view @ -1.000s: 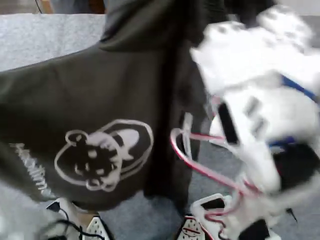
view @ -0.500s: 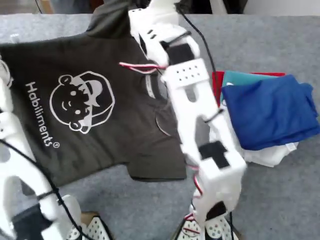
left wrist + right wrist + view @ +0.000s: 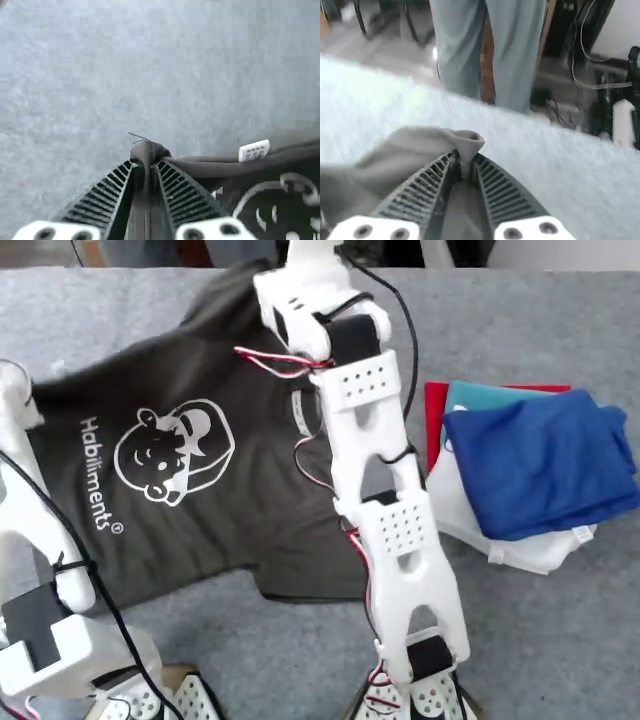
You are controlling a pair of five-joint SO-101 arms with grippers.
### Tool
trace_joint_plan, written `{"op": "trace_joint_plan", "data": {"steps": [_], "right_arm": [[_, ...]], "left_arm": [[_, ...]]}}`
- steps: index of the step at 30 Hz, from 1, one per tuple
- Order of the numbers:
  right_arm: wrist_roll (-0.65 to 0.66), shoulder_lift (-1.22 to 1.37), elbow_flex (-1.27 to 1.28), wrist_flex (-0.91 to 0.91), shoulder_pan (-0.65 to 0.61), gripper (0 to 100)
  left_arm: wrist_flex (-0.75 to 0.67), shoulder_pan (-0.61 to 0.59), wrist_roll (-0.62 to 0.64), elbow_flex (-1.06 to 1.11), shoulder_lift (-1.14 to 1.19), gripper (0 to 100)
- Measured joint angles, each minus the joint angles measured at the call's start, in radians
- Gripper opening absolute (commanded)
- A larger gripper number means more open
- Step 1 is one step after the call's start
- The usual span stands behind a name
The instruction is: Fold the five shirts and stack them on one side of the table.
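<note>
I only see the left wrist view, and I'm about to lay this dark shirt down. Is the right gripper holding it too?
Observer: Yes. The right gripper is shut on a bunched bit of the dark shirt, near the table's far edge.
Operator: Is the shirt spread out?
Observer: Largely. In the high view it lies print-up on the grey table.
Operator: Where's the stack?
Observer: On the table beyond the right arm, with a folded blue shirt on top.
</note>
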Motion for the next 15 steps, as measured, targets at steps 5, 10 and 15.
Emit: {"op": "trace_joint_plan", "data": {"steps": [5,10,15], "right_arm": [[0.017,0.000,-0.029,0.249,0.000,1.2],[0.017,-0.003,-0.034,0.397,0.000,1.2],[0.017,-0.094,0.066,0.408,-0.005,1.2]], "left_arm": [[0.146,0.000,-0.046,0.000,0.000,3],[0.239,-0.006,-0.051,0.071,-0.002,3],[0.238,-0.008,-0.054,0.265,-0.133,3]]}}
